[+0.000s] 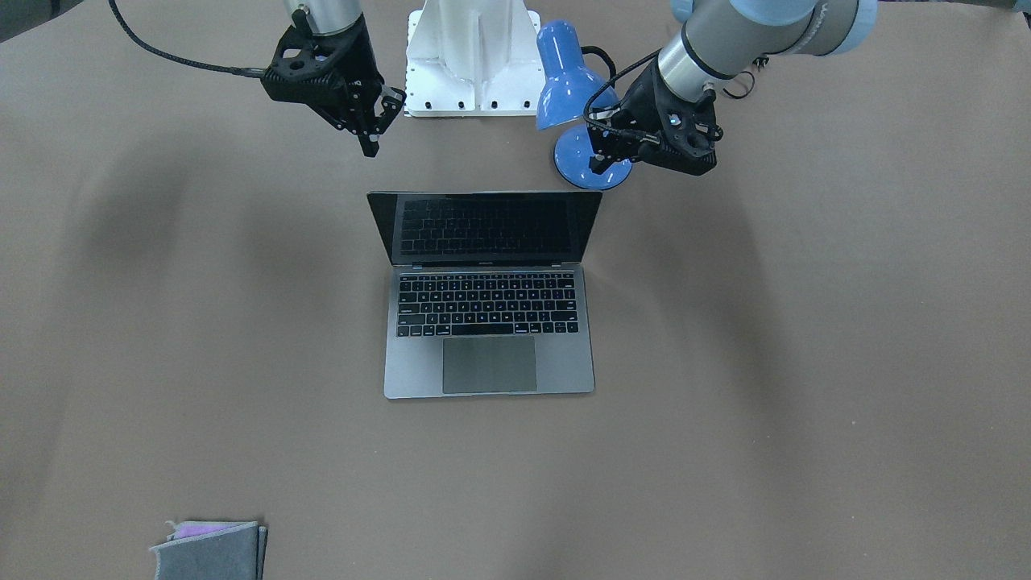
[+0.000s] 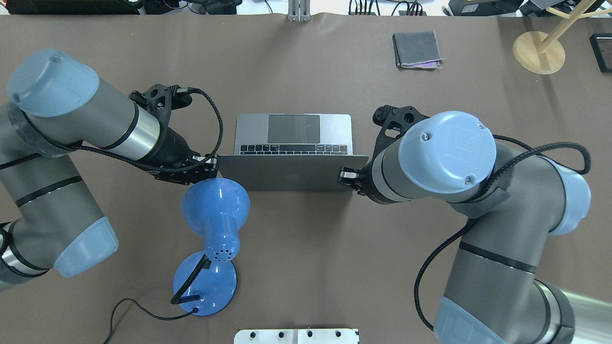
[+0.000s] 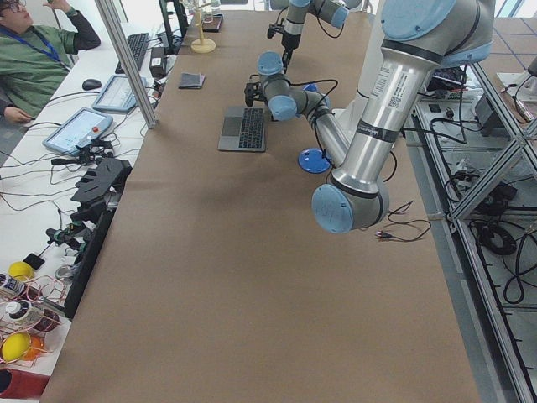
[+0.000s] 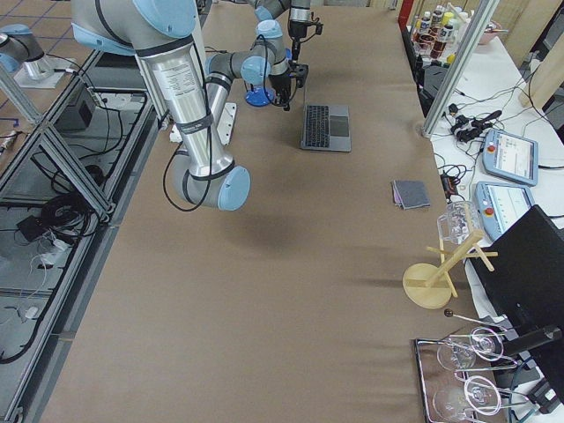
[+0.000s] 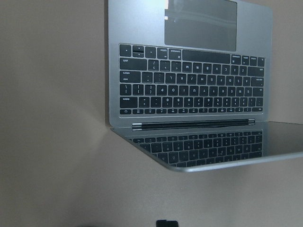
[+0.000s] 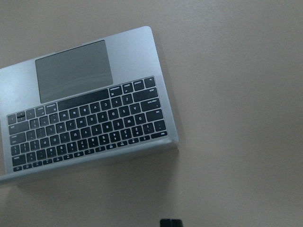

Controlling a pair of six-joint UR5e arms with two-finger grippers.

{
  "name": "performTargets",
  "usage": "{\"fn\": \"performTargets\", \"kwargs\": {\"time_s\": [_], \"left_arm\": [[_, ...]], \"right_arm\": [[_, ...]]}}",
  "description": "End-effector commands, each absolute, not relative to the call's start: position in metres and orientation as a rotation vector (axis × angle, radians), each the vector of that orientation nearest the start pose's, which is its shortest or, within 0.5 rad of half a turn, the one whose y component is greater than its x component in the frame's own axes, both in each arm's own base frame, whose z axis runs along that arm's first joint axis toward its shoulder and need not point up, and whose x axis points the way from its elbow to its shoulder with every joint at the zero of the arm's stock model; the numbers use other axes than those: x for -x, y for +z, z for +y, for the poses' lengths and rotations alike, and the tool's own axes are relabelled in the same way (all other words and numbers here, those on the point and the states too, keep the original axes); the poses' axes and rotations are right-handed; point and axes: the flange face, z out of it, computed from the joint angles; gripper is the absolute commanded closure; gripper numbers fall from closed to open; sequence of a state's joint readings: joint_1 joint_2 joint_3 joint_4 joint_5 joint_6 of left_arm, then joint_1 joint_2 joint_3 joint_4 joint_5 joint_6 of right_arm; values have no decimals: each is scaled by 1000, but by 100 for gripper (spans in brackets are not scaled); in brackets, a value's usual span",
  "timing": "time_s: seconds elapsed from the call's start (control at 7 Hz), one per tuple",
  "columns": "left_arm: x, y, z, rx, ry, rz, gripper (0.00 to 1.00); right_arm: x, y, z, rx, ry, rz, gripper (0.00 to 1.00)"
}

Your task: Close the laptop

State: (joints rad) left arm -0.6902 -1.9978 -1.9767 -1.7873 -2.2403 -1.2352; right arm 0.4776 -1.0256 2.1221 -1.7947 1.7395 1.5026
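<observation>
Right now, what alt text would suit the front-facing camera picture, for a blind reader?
An open grey laptop sits centred on a brown table, keyboard toward the camera. Two black robot claws hang beyond its dark screen: the right claw at picture-left, the left claw at picture-right by a blue desk lamp. A folded grey cloth lies bottom-left.

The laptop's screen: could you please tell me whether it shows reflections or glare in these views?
Front-facing view: the dark screen mirrors the keyboard, with no bright glare. Left wrist view: it mirrors the keys again, and the trackpad carries pale light reflections. Overhead view: only the back of the lid shows, evenly lit.
</observation>
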Motion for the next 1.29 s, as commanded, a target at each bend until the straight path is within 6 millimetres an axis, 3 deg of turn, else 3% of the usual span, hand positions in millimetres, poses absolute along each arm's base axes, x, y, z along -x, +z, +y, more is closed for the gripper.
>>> {"fn": "performTargets", "kwargs": {"time_s": [0.0,0.29,0.71,1.14], "left_arm": [[-396,202,-418,31,39,1172,100],[-400,198,-422,29,42,1175,100],[-414,195,-444,25,34,1159,100],[-411,192,-494,-23,16,1136,100]], "right_arm": [[434,163,-369,-96,327,-897,100],[439,164,-393,-106,352,-887,100],[445,171,-419,-121,373,-877,100],[454,172,-444,-127,391,-861,100]]}}
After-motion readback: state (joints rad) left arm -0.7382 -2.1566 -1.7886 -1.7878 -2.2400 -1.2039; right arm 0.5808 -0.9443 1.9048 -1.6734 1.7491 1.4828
